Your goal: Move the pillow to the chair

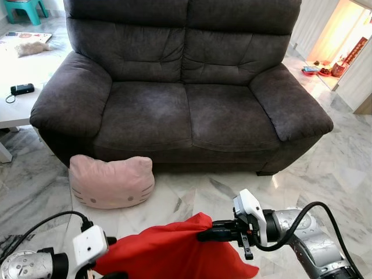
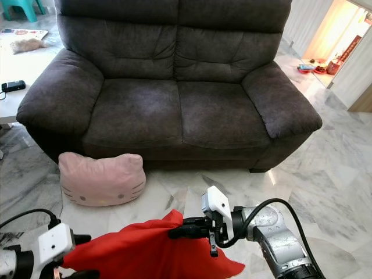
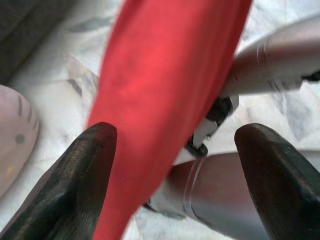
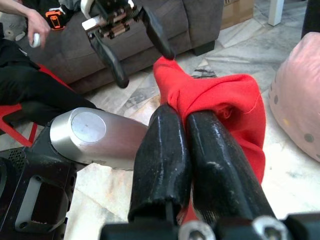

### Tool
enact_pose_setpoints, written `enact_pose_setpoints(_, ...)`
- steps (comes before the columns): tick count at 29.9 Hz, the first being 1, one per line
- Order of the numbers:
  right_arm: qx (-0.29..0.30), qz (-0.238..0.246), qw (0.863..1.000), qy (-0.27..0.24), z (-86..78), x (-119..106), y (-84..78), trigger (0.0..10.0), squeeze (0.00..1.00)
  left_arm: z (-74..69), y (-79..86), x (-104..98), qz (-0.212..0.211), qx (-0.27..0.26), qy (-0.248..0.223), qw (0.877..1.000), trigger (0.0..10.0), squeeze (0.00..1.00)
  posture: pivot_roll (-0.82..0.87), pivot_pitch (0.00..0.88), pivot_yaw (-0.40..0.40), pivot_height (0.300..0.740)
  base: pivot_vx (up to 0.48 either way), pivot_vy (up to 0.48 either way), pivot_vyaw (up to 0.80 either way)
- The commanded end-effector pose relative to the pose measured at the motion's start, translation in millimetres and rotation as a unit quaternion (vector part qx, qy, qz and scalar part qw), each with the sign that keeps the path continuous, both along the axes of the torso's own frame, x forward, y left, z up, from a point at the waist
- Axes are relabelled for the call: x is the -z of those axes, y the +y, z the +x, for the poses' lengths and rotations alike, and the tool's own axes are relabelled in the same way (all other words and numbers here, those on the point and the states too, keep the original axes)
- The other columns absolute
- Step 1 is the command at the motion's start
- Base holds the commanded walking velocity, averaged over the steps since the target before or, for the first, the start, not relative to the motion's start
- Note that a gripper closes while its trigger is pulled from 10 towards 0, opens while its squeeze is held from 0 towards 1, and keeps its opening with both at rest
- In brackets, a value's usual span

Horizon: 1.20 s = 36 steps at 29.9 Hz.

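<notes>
left gripper (image 4: pixel 135 42) sits low at the robot's left, fingers spread wide, red cloth (image 1: pixel 168 253) hanging between them, contact not clear. right gripper (image 1: pixel 210 234) is clamped tight on the red cloth's upper corner, fingers (image 4: pixel 165 150) pressed together with cloth pinched between. cloth is held up off the marble floor (image 1: pixel 325 174), between both arms. white table (image 1: pixel 17 110) edge with a small black device (image 1: pixel 22 89) at far left. pink cat-face cushion (image 1: pixel 111 181) on the floor, leaning on the dark sofa (image 1: pixel 180 87) front below its left arm. sofa seat is bare, both cushions free. open floor runs right of the sofa toward a lit doorway (image 1: pixel 343 35). person's hand (image 4: pixel 36 25) appears in the right wrist view.
</notes>
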State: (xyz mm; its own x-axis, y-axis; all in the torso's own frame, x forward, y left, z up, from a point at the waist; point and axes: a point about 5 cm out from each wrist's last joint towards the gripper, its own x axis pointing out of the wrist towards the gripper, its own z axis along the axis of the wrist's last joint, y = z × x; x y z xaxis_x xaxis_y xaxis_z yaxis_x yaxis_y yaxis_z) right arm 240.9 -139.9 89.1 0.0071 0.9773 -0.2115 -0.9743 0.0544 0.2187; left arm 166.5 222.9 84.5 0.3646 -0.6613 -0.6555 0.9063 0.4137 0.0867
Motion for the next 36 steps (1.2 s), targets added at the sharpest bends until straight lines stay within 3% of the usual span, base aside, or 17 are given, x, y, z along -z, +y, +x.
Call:
enact_pose_setpoints(1, -0.019, 0.032, 0.999, -0.030, 2.5, -16, 3.8, 10.0, 0.00, -5.1, 2.7, 7, 0.015, 0.006, 0.013, 1.000, 10.0, 0.00, 0.17, 0.069, -0.135, 0.740, 0.000, 0.000, 0.00)
enact_pose_setpoints(8, -0.021, 0.033, 0.999, -0.029, 1.8, -17, 3.8, 10.0, 0.00, -2.4, 6.5, 23, 0.048, -0.004, -0.001, 0.999, 10.0, 0.00, 0.16, 0.071, -0.136, 0.740, 0.000, 0.000, 0.00)
enact_pose_setpoints(12, -0.022, 0.034, 0.999, -0.028, 1.3, -17, 3.3, 10.0, 0.00, 11.9, 6.7, 22, 0.053, -0.025, -0.066, 0.996, 10.0, 0.00, 0.16, 0.076, -0.139, 0.740, 0.000, 0.000, 0.00)
enact_pose_setpoints(17, -0.023, 0.035, 0.999, -0.027, 0.9, -17, 3.6, 10.0, 0.00, 15.8, 6.4, 24, 0.048, -0.032, -0.082, 0.995, 10.0, 0.00, 0.16, 0.076, -0.139, 0.740, 0.000, 0.000, 0.00)
enact_pose_setpoints(28, -0.022, 0.037, 0.999, -0.025, 0.4, -17, 4.0, 10.0, 0.00, 1.0, 6.8, 44, 0.050, -0.018, -0.031, 0.998, 10.0, 0.00, 0.16, 0.074, -0.138, 0.740, 0.000, 0.000, 0.00)
enact_pose_setpoints(36, -0.024, 0.038, 0.999, -0.025, 0.2, -18, 3.4, 10.0, 0.00, 3.3, 17.4, 53, 0.098, -0.018, -0.055, 0.993, 10.0, 0.00, 0.16, 0.070, -0.139, 0.740, 0.000, 0.000, 0.00)
